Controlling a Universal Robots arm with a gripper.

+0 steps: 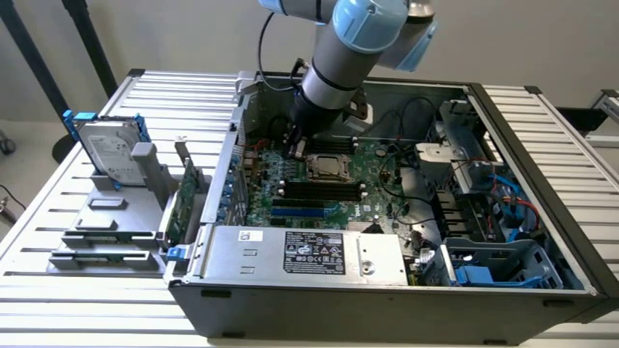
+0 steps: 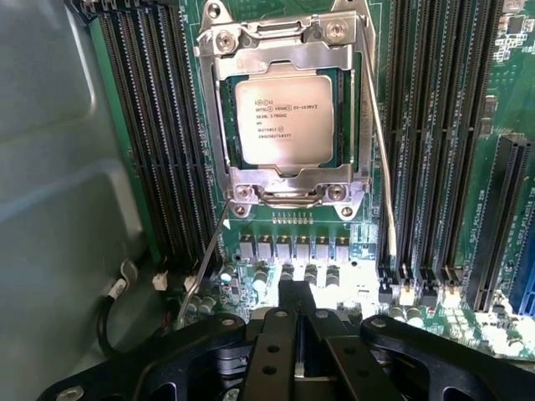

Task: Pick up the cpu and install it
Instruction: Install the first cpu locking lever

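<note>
The cpu (image 2: 284, 117), a flat square chip with a shiny silver top, lies in its socket on the green motherboard, framed by the metal load plate (image 2: 288, 188). It also shows in the middle of the open computer case (image 1: 327, 165). My gripper (image 2: 297, 292) hovers over the board a short way from the socket, its black fingers (image 2: 276, 334) pressed together with nothing between them. In the exterior view the gripper (image 1: 298, 145) hangs just beside the socket, toward that view's left. Thin wire levers (image 2: 205, 259) run along the socket's sides.
Black memory slots (image 2: 159, 125) flank the socket. The case's metal wall (image 2: 58, 209) is close by. A power supply (image 1: 309, 254) lies at the case's front and a drive cage with blue parts (image 1: 493, 272) at its right. A hard drive (image 1: 109, 148) and green cards (image 1: 184, 199) stand outside on a grey rack.
</note>
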